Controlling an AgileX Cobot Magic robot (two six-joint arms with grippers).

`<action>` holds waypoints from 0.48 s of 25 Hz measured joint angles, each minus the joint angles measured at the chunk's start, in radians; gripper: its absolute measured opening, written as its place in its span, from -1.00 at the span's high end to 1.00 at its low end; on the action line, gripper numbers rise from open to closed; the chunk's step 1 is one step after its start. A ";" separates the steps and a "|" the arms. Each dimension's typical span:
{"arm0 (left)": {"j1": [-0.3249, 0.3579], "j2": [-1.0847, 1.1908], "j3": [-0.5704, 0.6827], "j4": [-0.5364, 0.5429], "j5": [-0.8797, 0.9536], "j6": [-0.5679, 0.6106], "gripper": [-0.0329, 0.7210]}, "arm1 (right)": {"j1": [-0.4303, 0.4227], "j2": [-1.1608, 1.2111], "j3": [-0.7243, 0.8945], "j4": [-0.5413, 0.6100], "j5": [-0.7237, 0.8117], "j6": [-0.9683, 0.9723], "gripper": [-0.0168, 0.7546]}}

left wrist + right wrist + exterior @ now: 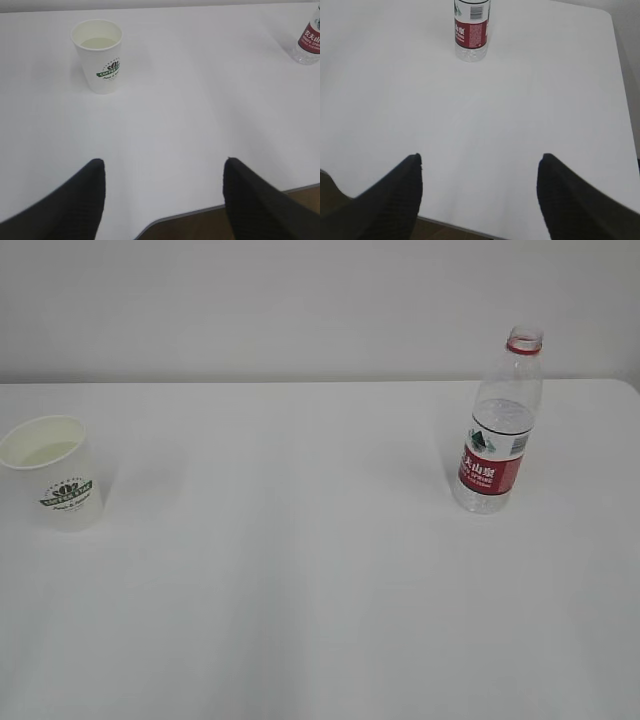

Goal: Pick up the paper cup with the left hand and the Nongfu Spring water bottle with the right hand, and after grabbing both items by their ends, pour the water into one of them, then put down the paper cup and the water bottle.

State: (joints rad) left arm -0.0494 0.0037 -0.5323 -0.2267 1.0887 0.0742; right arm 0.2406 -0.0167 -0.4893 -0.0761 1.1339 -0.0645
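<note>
1. Left gripper (164,167): spread wide, holding nothing, only the two dark fingertips (92,185) in its wrist view, arm cut off below the frame; poised over the near edge of the white desk (165,130), with brown floor beneath at lower right.
2. Right gripper (479,162): likewise wide apart and empty, tips alone visible, hanging over the desk's near edge; neither gripper in the exterior view.
3. Ahead of the left gripper and off to its left, well apart: paper cup (100,55), upright, green logo facing the gripper, pale liquid inside. Small print under the logo too fine to read.
4. Ahead of the right gripper, slightly left of its midline, well apart: Nongfu Spring water bottle (471,32), upright, upper part cut off in that view; uncapped in the exterior view, water (500,418) showing above the label.
5. Open bare desk between each gripper and its object; cup near the desk's left side, bottle toward the far right, rounded corner beyond it.
</note>
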 joint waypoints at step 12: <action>0.043 0.000 0.000 0.000 0.002 0.000 -0.45 | -0.028 0.000 0.000 0.000 0.000 0.000 -0.46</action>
State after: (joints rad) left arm -0.0068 0.0037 -0.5323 -0.2272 1.0902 0.0742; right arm 0.2123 -0.0167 -0.4893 -0.0761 1.1339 -0.0645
